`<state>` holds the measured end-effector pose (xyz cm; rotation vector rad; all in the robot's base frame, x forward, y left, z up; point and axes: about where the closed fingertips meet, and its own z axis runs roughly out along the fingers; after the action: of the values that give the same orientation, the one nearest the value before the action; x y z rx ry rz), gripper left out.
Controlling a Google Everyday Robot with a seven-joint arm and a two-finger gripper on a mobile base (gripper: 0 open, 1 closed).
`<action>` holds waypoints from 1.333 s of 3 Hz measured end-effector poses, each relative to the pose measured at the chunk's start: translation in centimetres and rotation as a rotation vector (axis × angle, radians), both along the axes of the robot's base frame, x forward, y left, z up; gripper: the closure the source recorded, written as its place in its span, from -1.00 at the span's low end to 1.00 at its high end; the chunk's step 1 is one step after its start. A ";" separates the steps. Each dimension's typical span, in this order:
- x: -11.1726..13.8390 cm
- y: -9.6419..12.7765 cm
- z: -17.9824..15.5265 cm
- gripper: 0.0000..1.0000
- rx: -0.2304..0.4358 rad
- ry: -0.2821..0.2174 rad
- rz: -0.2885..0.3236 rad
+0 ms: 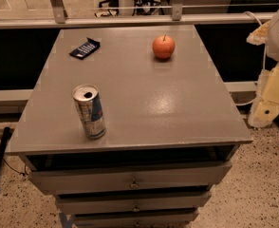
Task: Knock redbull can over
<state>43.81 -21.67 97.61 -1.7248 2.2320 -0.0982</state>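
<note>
Found redbull can (89, 112) upright at tabletop's (149, 103) front left, pincer (272, 95) at the right edge, open. Called for a sideways push near the can's top.

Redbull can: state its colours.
The redbull can is silver and blue, camera view; gripper partly in sight, arm at right edge.

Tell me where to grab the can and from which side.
Probably grip the can around its slim round body at mid-height, coming from its right: it stands upright near the table's front left corner, and the gripper is at the right edge.
</note>
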 end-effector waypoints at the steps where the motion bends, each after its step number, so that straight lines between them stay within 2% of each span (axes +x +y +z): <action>1: 0.0 0.0 0.0 -1.00 0.000 0.000 0.000; 2: 0.1 0.1 0.0 -1.00 0.036 -0.001 0.000; 3: 0.0 2.1 -2.5 -1.00 0.164 0.030 -0.023; 4: 0.0 7.2 -4.5 -1.00 0.344 0.060 0.004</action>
<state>43.85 -14.52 93.10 -1.5611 2.1338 0.3235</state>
